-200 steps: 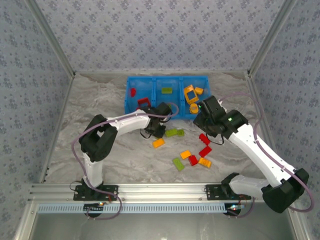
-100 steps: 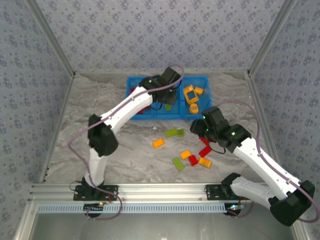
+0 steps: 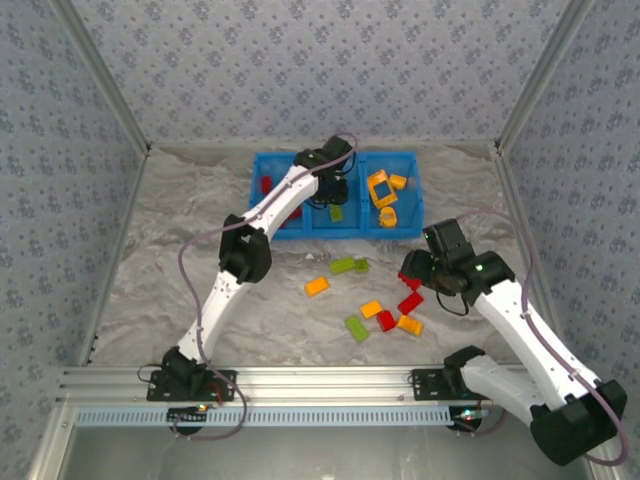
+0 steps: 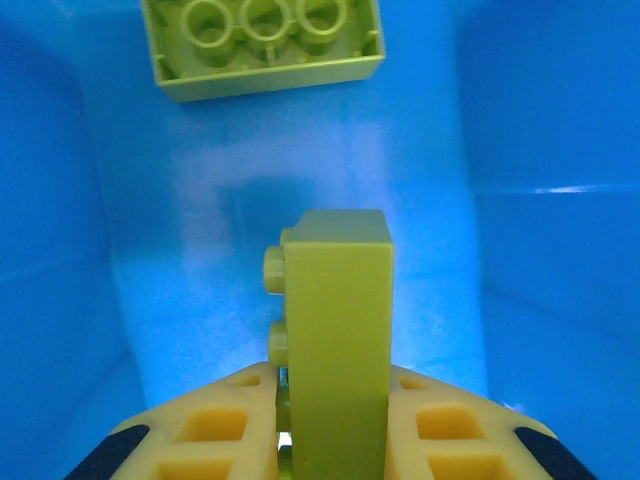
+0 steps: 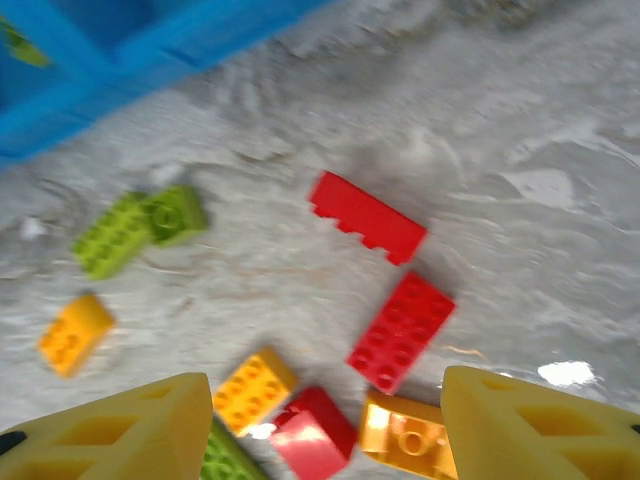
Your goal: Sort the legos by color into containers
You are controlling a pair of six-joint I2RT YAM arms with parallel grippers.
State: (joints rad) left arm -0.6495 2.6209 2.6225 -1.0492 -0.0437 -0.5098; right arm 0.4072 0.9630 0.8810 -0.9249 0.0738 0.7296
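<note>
My left gripper point(image 4: 335, 440) is shut on a lime green brick point(image 4: 338, 320), held upright low inside the middle compartment of the blue bin point(image 3: 400, 157). Another lime brick point(image 4: 265, 45) lies studs-down on that compartment's floor. In the top view the left gripper point(image 3: 333, 190) is inside the bin. My right gripper point(image 5: 325, 430) hangs open over loose bricks on the table: two red bricks point(image 5: 402, 330) point(image 5: 367, 217), a small red one point(image 5: 313, 432) and two orange ones point(image 5: 255, 387) point(image 5: 408, 440). The right gripper point(image 3: 420, 270) hovers beside the red bricks point(image 3: 410, 302).
More bricks lie on the table: a green pair point(image 3: 348, 265), an orange one point(image 3: 317, 286), a green one point(image 3: 356, 327). Red bricks point(image 3: 266, 184) sit in the left compartment, orange ones point(image 3: 380, 188) in the right. Metal frame posts and patterned walls bound the table.
The left arm rose from the table and reached into the bin's middle compartment with the green brick. The right gripper shifted a little and came lower beside the red bricks.
</note>
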